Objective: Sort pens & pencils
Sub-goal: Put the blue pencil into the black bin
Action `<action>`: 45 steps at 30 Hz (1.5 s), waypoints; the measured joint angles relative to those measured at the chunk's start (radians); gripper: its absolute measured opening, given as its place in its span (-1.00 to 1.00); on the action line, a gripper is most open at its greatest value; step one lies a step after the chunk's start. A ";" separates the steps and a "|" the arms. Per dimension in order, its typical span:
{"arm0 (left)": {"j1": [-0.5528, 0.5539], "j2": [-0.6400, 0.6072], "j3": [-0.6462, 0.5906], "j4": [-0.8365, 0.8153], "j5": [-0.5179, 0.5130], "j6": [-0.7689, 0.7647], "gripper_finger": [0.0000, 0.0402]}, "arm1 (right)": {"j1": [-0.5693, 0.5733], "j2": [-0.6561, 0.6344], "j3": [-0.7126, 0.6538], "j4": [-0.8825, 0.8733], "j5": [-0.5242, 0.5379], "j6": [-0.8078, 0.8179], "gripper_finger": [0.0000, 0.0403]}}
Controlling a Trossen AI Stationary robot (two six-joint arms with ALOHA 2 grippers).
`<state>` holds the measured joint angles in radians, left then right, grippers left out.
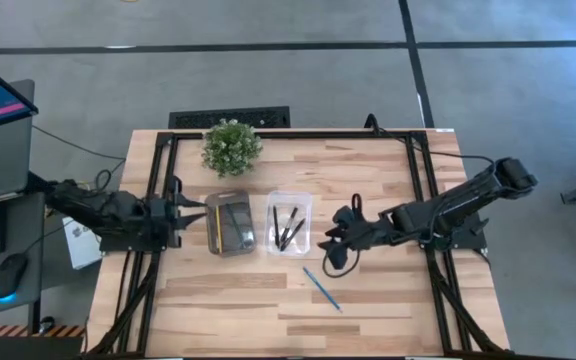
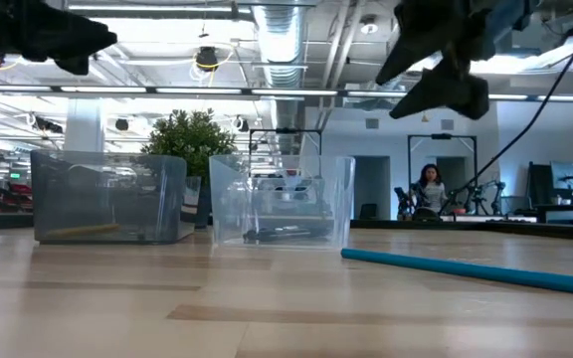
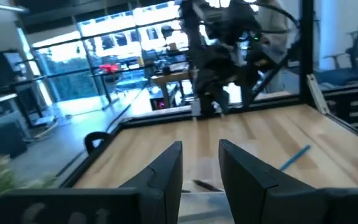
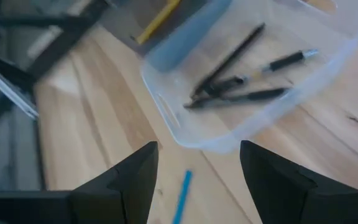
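Three dark pens (image 4: 241,78) lie in the clear tub (image 1: 290,222) at mid-table, also seen low in that tub (image 2: 277,235). A yellow pencil (image 4: 157,20) lies on the floor of the grey tub (image 1: 230,224). The blue pencil (image 1: 321,288) lies flat on the wood nearer the table's near edge, right of the tubs (image 2: 466,268). The dark green pencil lies in the grey tub beside the yellow one. My right gripper (image 1: 333,248) hovers open, raised above the table between the clear tub and the blue pencil (image 4: 181,196). My left gripper (image 1: 198,212) is open, in the air at the grey tub's left side.
A potted plant (image 1: 231,145) stands behind the grey tub toward the far edge. Black frame rails (image 1: 153,200) run along the table's left and right sides. Bare wood (image 1: 228,300) lies toward the near edge. A person (image 2: 431,189) sits far off in the room.
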<state>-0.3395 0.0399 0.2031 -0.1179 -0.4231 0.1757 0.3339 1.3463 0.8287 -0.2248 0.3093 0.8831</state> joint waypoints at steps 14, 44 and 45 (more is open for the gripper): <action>0.000 -0.010 0.000 -0.031 -0.082 -0.049 -0.52 | 0.047 0.432 0.526 -0.693 -0.114 0.274 0.24; 0.000 -0.007 0.000 -0.060 -0.081 -0.064 -0.52 | 0.250 0.742 0.658 -0.610 -0.296 0.608 0.24; 0.000 -0.007 0.000 -0.060 -0.081 -0.065 -0.52 | 0.250 0.743 0.654 -0.622 -0.305 0.605 0.24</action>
<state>-0.3397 0.0328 0.2031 -0.1782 -0.5040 0.1110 0.5838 2.0892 1.4831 -0.8470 0.0042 1.4878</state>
